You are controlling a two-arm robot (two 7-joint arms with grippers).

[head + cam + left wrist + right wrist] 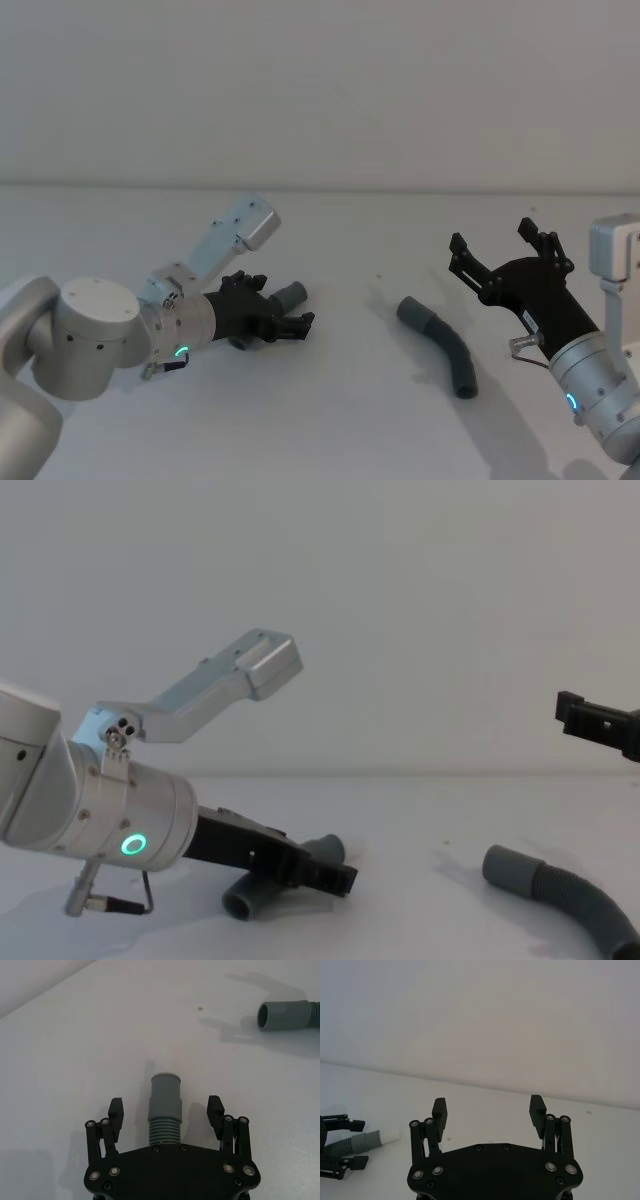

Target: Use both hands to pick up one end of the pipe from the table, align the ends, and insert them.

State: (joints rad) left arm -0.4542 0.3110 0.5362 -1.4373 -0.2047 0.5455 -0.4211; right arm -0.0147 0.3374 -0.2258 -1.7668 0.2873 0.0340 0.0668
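**Soft, even light over a white desk**

Bright, diffuse light fills every view, and the plain matte white desk point(330, 420) shows no glare. Shadows are pale and soft-edged. In the head view a faint grey patch lies beside the longer dark grey ribbed hose piece point(448, 347). In the left wrist view a dim smear spreads from its wide smooth grey cuff point(282, 1014). The black angular left gripper point(165, 1105) throws weak shadows beside its jaws. The light seems to come from overhead, though such faint shadows leave that unsure. A green ring light point(133, 844) glows on the silver cylindrical wrist point(150, 815).
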